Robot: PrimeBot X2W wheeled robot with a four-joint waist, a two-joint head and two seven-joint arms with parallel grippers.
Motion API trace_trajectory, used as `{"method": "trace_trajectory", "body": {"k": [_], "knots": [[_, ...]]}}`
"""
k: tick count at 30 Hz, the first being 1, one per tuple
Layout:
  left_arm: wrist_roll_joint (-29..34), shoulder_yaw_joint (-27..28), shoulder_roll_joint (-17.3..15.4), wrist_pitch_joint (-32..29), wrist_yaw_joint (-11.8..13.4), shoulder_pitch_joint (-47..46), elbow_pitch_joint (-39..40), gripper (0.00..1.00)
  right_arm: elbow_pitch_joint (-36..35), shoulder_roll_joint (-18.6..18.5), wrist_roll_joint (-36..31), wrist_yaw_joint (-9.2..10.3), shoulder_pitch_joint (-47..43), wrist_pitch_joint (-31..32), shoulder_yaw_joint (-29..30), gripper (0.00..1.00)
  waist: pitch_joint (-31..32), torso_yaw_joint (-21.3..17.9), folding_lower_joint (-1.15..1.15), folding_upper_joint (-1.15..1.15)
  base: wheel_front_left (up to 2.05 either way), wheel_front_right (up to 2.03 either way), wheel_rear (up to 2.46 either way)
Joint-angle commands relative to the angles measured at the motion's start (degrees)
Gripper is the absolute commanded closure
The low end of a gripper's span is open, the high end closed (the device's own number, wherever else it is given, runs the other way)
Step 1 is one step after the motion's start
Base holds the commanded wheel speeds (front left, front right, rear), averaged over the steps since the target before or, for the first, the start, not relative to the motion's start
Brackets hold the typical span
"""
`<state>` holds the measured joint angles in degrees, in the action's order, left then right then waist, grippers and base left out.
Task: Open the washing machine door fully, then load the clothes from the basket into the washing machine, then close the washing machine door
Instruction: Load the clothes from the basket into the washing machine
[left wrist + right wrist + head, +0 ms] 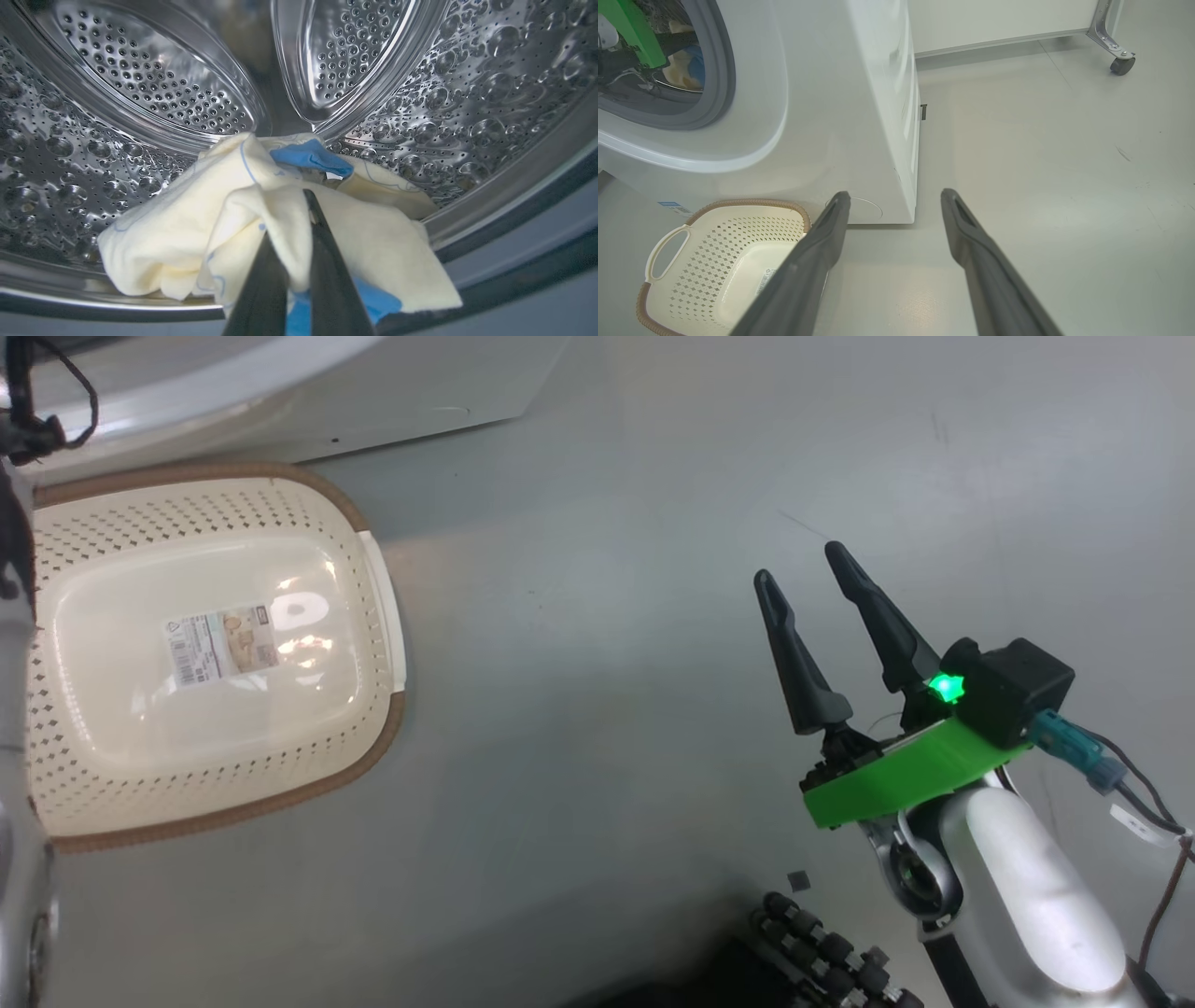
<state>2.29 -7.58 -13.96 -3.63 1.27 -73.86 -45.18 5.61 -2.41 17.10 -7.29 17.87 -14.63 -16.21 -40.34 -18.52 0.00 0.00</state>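
Inside the steel dimpled drum (140, 84) of the washing machine (840, 93), my left gripper (289, 219) is shut on the clothes (187, 219), a cream-yellow bundle with blue patches resting on the drum's lower front. Cloth drapes over one finger. The right wrist view shows the clothes (684, 70) through the grey gasket (721, 79), with my left arm's green mount reaching in. The basket (373, 607) sits empty on the floor before the machine, sticker on its bottom; it is also the basket (714, 247) in the right wrist view. My right gripper (808, 565) hangs open over bare floor, right of the basket. The washing machine door is out of view.
Grey floor (607, 709) lies between the basket and my right arm. A caster (1120, 65) of a metal frame stands far behind the machine beside a white panel (994, 18). A black segmented part of my base (822, 952) shows at the bottom.
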Motion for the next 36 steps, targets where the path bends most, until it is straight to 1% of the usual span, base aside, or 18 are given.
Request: {"method": "trace_trajectory", "body": {"k": [1,9,14,19,24,28,30,36], "knots": [[0.55,0.66,-3.03,-0.31,0.49,-3.14,1.01,1.0,-1.58,-0.47,0.41,-0.2,-2.01,-0.37,-1.08,0.0,-0.16,-0.66,0.0,0.0,0.0,0.0,0.0],[0.46,0.72,-4.57,0.08,1.53,-9.0,-2.7,1.0,-1.58,-0.47,0.37,-0.2,-3.45,-0.37,-1.31,0.0,-1.37,-2.28,0.0,0.0,0.0,0.0,0.0],[0.85,0.16,-5.39,1.95,2.06,-12.54,-3.74,1.0,-1.92,-0.47,0.8,-0.2,-3.92,-0.37,-1.29,0.0,-2.48,-3.1,0.0,0.0,0.0,0.0,0.0],[1.04,-0.43,-6.38,6.02,2.06,-15.41,-4.51,1.0,-2.22,-0.47,1.26,-0.2,-4.32,-0.37,-1.49,0.0,-3.4,-4.07,0.0,0.0,0.0,0.0,0.0],[0.91,-0.58,-7.46,12.62,2.58,-17.77,-4.62,1.0,-2.39,-0.47,1.6,-0.2,-4.79,-0.37,-1.58,0.0,-4.16,-5.22,0.0,0.0,0.0,0.0,0.0],[1.05,-0.78,-8.21,14.81,3.08,-18.51,-5.92,1.0,-2.47,-0.47,1.82,-0.2,-5.0,-0.37,-1.82,0.0,-4.5,-6.03,0.0,0.0,0.0,0.0,0.0],[1.78,-1.62,-9.11,15.65,3.33,-18.82,-7.81,1.0,-2.58,-0.47,2.09,-0.2,-5.2,-0.37,-2.2,0.0,-4.58,-6.82,0.0,0.0,0.0,0.0,0.0],[2.67,-3.13,-10.25,10.56,2.7,-20.12,-14.05,1.0,-2.54,-0.47,2.48,-0.2,-6.18,-0.37,-2.64,0.0,-3.95,-7.93,0.0,0.0,0.0,0.0,0.0]]}}
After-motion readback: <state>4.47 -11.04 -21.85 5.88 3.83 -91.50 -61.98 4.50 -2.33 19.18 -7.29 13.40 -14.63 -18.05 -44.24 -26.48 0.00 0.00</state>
